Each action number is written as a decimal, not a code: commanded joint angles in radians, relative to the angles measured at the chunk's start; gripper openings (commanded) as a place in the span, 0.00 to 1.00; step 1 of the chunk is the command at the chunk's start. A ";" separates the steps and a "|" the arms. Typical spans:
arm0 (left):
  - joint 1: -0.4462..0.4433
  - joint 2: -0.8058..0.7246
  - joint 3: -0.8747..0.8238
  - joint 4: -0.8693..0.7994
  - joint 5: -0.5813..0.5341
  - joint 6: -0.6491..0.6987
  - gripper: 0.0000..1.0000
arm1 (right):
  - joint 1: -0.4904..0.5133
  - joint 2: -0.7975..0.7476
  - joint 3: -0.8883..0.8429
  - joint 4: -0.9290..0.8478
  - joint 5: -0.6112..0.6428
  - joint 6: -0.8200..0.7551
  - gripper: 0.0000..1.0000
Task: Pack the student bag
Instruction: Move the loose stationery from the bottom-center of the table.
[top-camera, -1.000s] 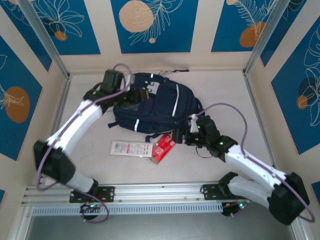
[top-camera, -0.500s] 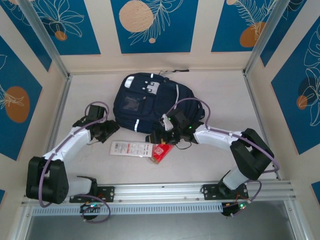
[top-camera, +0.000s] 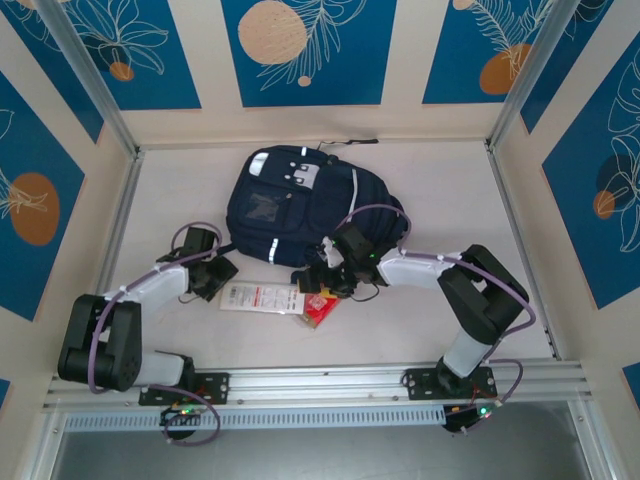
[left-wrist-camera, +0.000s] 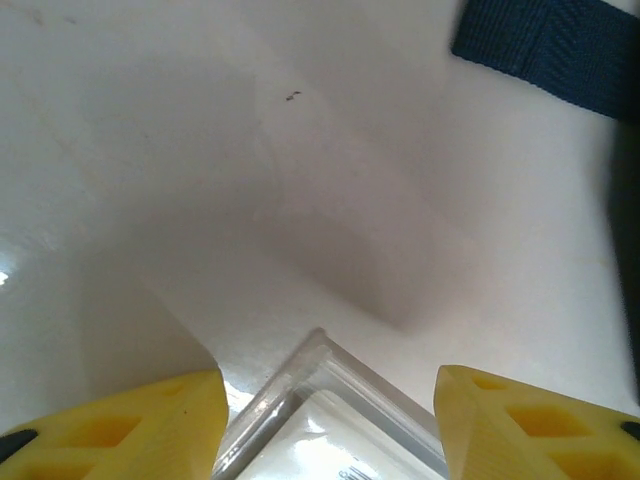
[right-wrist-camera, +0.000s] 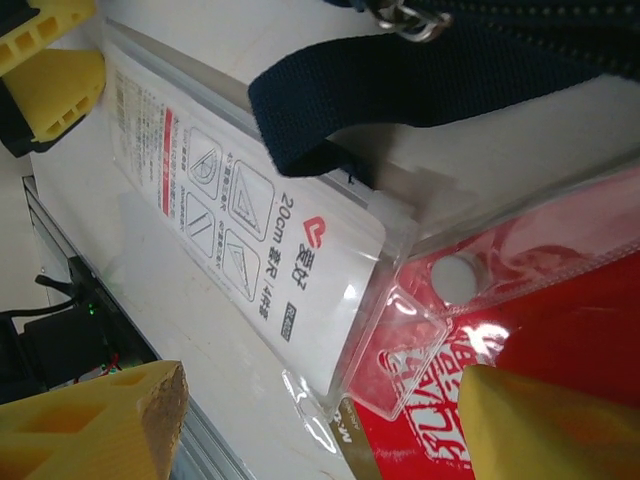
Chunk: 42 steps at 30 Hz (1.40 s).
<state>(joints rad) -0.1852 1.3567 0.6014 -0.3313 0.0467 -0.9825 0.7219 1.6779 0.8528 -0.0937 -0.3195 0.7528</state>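
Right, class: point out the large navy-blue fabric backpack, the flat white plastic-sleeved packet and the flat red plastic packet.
Navy-blue fabric backpack (top-camera: 308, 218): top external view, front panel.
White plastic-sleeved packet (right-wrist-camera: 232, 212): right wrist view, printed label.
Red plastic packet (right-wrist-camera: 570, 380): right wrist view, red printed face.

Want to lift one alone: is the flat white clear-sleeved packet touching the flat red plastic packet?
Touching. The right wrist view shows the white clear-sleeved packet lying with its clear end over the red plastic packet.
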 joint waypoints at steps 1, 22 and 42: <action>-0.004 0.022 -0.044 0.058 -0.007 -0.001 0.57 | -0.013 0.031 0.009 0.032 -0.059 0.023 0.73; -0.083 0.059 -0.094 0.104 0.042 0.003 0.53 | -0.008 0.046 0.021 0.036 -0.161 -0.015 0.72; -0.085 0.037 -0.128 0.109 0.077 -0.005 0.52 | 0.005 0.061 0.000 -0.045 -0.163 -0.004 0.72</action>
<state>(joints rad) -0.2344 1.3331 0.5385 -0.2691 -0.0132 -0.9775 0.7109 1.7046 0.8478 -0.1028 -0.4538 0.7471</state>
